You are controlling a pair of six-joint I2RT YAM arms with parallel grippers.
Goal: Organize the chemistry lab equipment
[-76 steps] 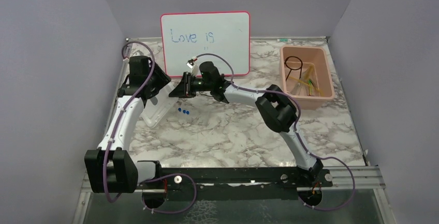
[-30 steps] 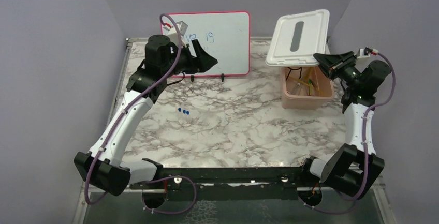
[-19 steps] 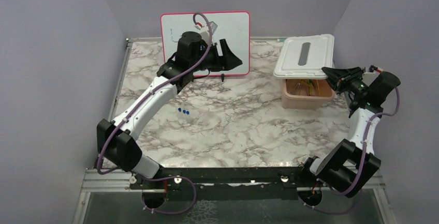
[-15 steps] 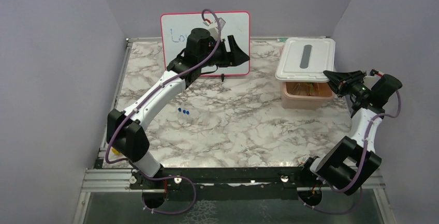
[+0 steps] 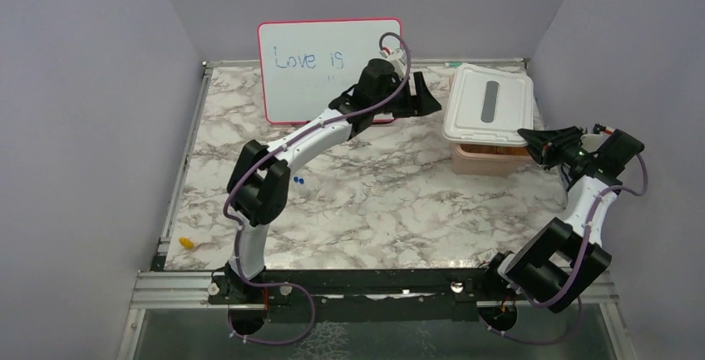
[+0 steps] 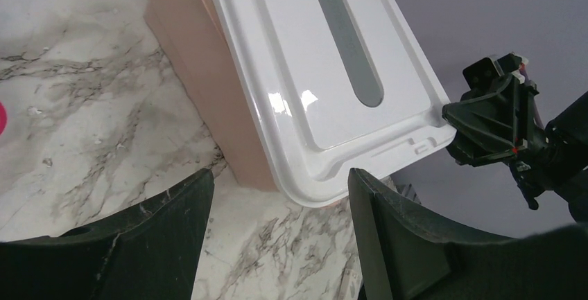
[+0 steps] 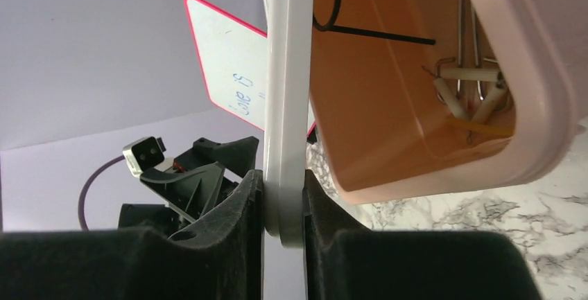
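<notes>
A white lid (image 5: 489, 104) lies over the pink bin (image 5: 490, 161) at the back right. My right gripper (image 5: 534, 139) is shut on the lid's near right edge (image 7: 284, 71), with the pads (image 7: 251, 210) pressed on both faces. On that side a gap between lid and bin (image 7: 388, 120) shows a black wire ring (image 7: 331, 10), metal forceps (image 7: 469, 37) and pale tubes (image 7: 457, 99) inside. My left gripper (image 5: 421, 99) hovers open just left of the lid (image 6: 326, 71), holding nothing. Two blue-capped tubes (image 5: 297, 180) lie on the table left of centre.
The red-framed whiteboard (image 5: 328, 67) stands at the back, behind the left arm. A small yellow item (image 5: 186, 243) lies near the front left edge. Purple walls close in on the left, back and right sides.
The right gripper has lowered the lid from tilted above the bin to lying over it. The left arm has swung right from the whiteboard to beside the lid.
</notes>
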